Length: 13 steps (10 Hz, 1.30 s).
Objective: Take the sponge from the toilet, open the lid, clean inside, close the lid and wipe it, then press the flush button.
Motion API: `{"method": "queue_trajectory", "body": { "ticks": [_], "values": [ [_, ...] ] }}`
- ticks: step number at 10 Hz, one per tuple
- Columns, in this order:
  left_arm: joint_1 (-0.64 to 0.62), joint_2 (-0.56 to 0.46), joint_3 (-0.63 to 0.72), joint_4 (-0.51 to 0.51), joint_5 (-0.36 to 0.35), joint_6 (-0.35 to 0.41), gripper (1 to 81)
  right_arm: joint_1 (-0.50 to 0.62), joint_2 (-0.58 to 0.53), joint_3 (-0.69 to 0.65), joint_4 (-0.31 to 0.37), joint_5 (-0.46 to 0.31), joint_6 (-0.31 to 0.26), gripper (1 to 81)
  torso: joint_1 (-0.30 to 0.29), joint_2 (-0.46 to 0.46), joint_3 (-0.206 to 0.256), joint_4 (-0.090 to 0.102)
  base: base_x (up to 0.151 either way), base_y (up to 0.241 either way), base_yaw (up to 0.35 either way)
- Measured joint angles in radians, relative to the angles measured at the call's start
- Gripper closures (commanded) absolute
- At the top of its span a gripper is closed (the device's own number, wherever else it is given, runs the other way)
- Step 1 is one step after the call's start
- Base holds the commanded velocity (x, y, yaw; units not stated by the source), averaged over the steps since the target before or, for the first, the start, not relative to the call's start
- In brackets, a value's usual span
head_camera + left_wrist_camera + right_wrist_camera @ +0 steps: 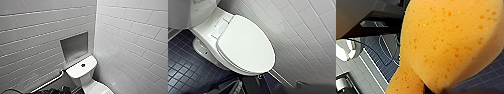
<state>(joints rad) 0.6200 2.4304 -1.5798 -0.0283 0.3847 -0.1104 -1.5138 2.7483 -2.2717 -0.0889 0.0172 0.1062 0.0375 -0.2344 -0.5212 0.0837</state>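
In the head view, a grey metal grab rail (50,82) runs along the white tiled wall (30,45) at the left. To its right a grey rectangular niche (74,46) is set into this wall, and just below the niche the white glossy ceramic toilet (83,76) stands in the corner. The small dark round flush button (83,65) sits in the centre of the tank top. The left wrist view looks down on the toilet: its white oval lid (245,45) lies closed on the seat, with dark blue floor tiles (180,67) on one side and a tiled wall close on the other. Dark parts of the left tool (245,86) show near the front edge of the lid; I cannot tell how far it is open. In the right wrist view the orange porous sponge (448,42) is very close to the camera, above the blue floor and away from the toilet. It looks pinched to a narrow waist, where the right tool (429,88) is closed on it.
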Motion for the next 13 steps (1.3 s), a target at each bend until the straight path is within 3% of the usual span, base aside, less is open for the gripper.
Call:
{"method": "queue_trajectory", "body": {
  "ticks": [6, 13],
  "values": [
    [-0.222, 0.023, 0.001, -0.067, 0.040, -0.091, 1.0, 0.015, 0.000, 0.000, 0.003, 0.029, 0.000, 81.1, 0.002, 0.002, -0.161, 0.000, 0.000, 0.000, 0.000],
    [-0.415, 0.078, -0.002, -0.077, 0.093, -0.245, 1.0, 0.023, 0.001, 0.000, 0.003, 0.039, 0.000, 81.1, 0.002, 0.002, -0.171, 0.000, 0.000, 0.000, 0.000]
  ]
}}
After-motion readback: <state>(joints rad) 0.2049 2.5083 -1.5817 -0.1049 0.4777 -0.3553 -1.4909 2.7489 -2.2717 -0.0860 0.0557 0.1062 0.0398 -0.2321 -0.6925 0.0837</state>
